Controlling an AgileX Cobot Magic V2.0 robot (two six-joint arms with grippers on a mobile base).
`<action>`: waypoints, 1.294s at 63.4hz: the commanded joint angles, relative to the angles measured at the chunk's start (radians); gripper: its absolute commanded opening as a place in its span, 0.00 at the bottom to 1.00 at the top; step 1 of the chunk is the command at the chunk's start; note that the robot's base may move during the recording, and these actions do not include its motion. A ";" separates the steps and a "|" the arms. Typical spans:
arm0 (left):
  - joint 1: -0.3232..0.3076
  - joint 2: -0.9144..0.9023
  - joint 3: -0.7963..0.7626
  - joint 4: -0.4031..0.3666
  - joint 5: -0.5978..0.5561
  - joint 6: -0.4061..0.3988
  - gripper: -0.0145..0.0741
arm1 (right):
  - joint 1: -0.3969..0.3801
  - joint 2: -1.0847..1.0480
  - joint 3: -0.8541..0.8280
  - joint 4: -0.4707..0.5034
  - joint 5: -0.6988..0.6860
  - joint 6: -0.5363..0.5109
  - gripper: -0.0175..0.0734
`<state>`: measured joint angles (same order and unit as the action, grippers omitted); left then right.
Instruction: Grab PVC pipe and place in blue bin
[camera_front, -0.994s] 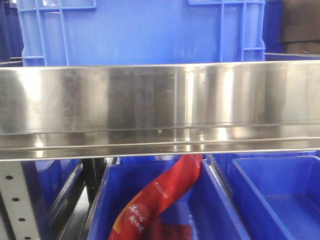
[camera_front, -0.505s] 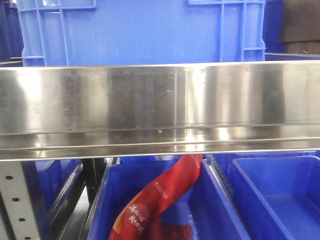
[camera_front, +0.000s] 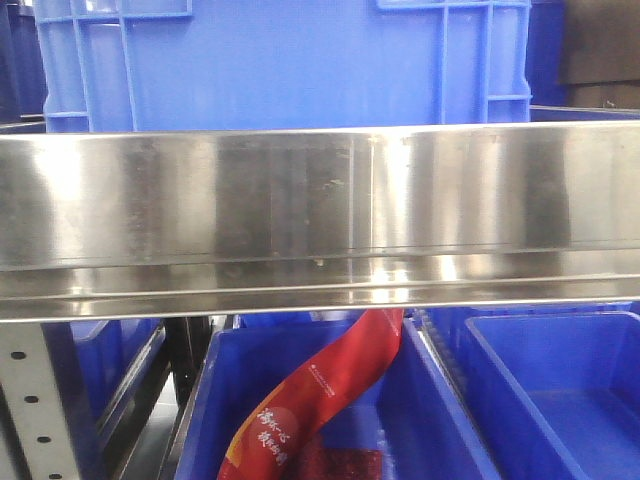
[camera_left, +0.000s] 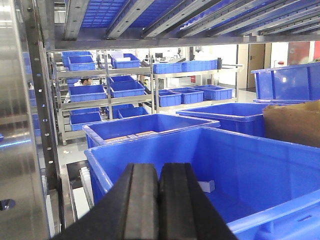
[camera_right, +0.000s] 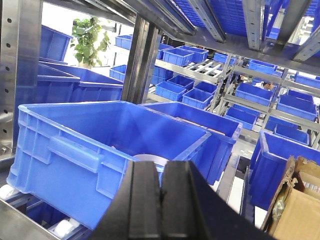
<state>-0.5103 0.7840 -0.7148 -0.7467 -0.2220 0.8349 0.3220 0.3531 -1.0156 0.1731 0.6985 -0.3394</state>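
In the right wrist view a pale grey round rim (camera_right: 148, 158), perhaps the PVC pipe, peeks out of a blue bin (camera_right: 75, 150) just behind my right gripper (camera_right: 161, 172). That gripper is shut, pads together, with nothing between them. In the left wrist view my left gripper (camera_left: 159, 172) is also shut and empty, hovering at the near wall of a large blue bin (camera_left: 240, 155). A small white piece (camera_left: 206, 186) lies on that bin's floor. Neither gripper shows in the front view.
A steel shelf rail (camera_front: 320, 215) fills the front view, with a blue crate (camera_front: 280, 60) above and blue bins (camera_front: 560, 390) below. A red printed bag (camera_front: 320, 395) hangs into the lower middle bin. Cardboard boxes (camera_right: 295, 210) (camera_left: 292, 122) stand at the right. Steel uprights (camera_left: 42, 125) flank the left.
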 joint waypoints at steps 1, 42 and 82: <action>-0.001 -0.008 0.001 -0.006 -0.012 -0.004 0.04 | -0.001 -0.004 0.002 -0.008 -0.010 0.003 0.01; -0.001 -0.008 0.001 -0.006 -0.012 -0.004 0.04 | -0.001 -0.004 0.002 -0.008 -0.010 0.003 0.01; -0.001 -0.040 0.002 -0.006 -0.012 -0.004 0.04 | -0.001 -0.004 0.002 -0.008 -0.010 0.003 0.01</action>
<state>-0.5103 0.7596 -0.7132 -0.7490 -0.2236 0.8349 0.3220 0.3531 -1.0156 0.1731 0.6985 -0.3394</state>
